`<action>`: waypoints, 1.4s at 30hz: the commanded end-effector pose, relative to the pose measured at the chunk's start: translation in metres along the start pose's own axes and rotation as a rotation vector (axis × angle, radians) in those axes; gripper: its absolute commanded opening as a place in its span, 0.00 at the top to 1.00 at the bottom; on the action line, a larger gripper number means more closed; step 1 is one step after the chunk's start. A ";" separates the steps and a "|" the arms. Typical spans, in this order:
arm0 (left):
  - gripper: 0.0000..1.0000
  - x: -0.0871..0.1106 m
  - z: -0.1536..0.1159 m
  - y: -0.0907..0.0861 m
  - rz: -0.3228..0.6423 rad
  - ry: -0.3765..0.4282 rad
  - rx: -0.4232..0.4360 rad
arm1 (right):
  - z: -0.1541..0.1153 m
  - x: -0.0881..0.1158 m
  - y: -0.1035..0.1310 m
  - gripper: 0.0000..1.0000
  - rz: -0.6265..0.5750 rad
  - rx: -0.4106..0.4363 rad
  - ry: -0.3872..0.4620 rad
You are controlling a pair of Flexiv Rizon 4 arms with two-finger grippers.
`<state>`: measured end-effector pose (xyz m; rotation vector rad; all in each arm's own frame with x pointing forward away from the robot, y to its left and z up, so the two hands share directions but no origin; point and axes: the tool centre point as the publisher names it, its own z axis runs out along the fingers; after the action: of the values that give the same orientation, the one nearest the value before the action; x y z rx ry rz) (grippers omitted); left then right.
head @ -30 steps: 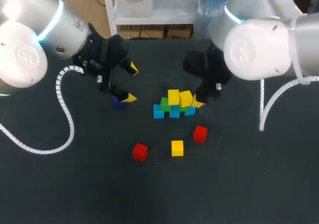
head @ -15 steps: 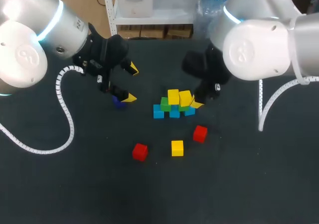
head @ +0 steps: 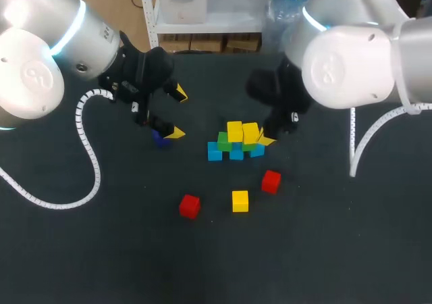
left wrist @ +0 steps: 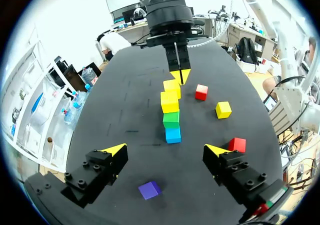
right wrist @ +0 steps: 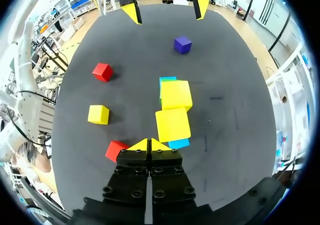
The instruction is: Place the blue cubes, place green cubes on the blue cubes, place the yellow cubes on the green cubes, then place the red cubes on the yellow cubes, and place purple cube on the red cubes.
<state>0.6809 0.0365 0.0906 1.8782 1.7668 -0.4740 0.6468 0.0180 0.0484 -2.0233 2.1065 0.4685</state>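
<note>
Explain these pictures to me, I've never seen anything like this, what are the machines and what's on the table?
These are two robot arms at a black table. One picture looks down from above; the two round ones come from cameras on each arm's wrist. The left hand is open over a purple cube, holding nothing. The right hand is shut and empty, beside a stack of blue, green and yellow cubes. Two red cubes and one yellow cube lie loose.

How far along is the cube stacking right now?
Done: blue cubes down, green cubes on them, two yellow cubes on top. In hand: nothing; right gripper shut empty, left gripper open over purple cube. Left: loose yellow cube, red cubes, purple.
</note>
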 end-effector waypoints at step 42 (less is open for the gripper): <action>0.00 0.002 0.000 0.000 0.004 -0.006 -0.001 | -0.064 0.061 -0.036 0.00 0.106 0.220 -0.219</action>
<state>0.6809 0.0365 0.0906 1.8782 1.7668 -0.4740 0.6849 -0.0505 0.0822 -1.6739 2.0824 0.3657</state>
